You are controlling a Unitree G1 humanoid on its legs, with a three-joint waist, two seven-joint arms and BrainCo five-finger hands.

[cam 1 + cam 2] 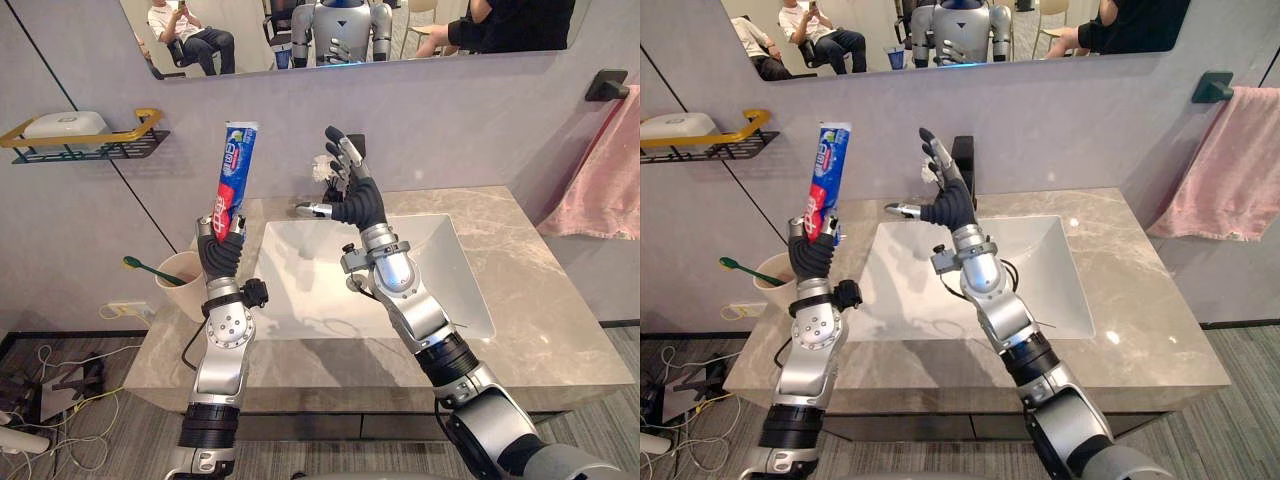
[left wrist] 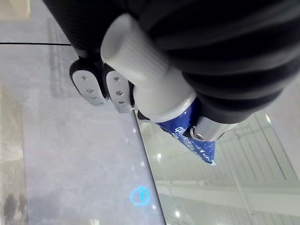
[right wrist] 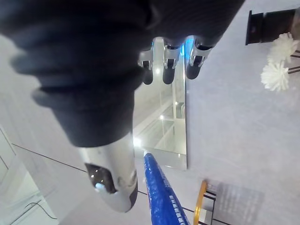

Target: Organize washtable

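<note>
Left robot hand [image 1: 222, 248] is clamped round the cap end of the toothpaste tube [image 1: 232, 172], holding it high over the desk's [image 1: 540, 300] left side. Its long axis is near vertical, crimped end up. Right robot hand [image 1: 352, 192] hovers spread open above the sink [image 1: 300, 290]. Mid-carry, I'd say. Next comes handing it over to the right hand.

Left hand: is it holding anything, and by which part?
The left hand grips the toothpaste tube near its cap end, crimp upward; the right hand is open, empty.
</note>
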